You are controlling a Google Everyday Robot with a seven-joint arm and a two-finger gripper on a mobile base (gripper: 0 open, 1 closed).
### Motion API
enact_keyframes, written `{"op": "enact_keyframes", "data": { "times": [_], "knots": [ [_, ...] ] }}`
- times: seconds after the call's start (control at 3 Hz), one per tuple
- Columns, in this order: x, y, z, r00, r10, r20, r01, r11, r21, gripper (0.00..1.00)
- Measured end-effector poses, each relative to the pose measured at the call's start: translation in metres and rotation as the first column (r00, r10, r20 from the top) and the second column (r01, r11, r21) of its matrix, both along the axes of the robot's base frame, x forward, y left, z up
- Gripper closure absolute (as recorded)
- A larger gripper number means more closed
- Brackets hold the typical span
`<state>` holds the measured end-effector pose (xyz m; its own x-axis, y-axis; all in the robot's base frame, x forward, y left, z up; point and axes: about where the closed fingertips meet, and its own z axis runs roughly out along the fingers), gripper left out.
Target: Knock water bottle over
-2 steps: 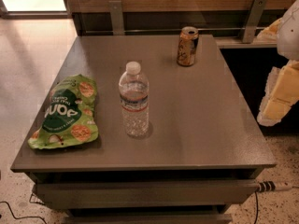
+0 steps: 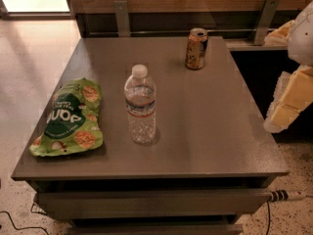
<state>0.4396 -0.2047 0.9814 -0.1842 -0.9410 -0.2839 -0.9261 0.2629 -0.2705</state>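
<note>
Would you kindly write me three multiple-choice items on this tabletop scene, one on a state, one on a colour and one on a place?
1. The water bottle is:
A) upright
B) lying on its side
C) upside down

2. The snack bag is mostly:
A) red
B) green
C) blue

3. The gripper is:
A) pressed on the bottle
B) off the right edge of the table
C) above the bag

Answers:
1 A, it stands on its base near the table's middle.
2 B, its packaging is bright green.
3 B, it hangs to the right of the tabletop, well apart from the bottle.
</note>
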Motion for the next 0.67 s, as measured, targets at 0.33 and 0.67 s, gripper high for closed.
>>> {"op": "enact_keyframes", "data": {
  "times": [0.33,0.67],
  "knots": [
    [0.005,0.015,-0.024,0.9966,0.068,0.046,-0.075,0.983,0.168,0.0],
    [0.01,0.045,-0.055,0.9822,0.176,0.066,-0.187,0.895,0.404,0.0]
  ]
}}
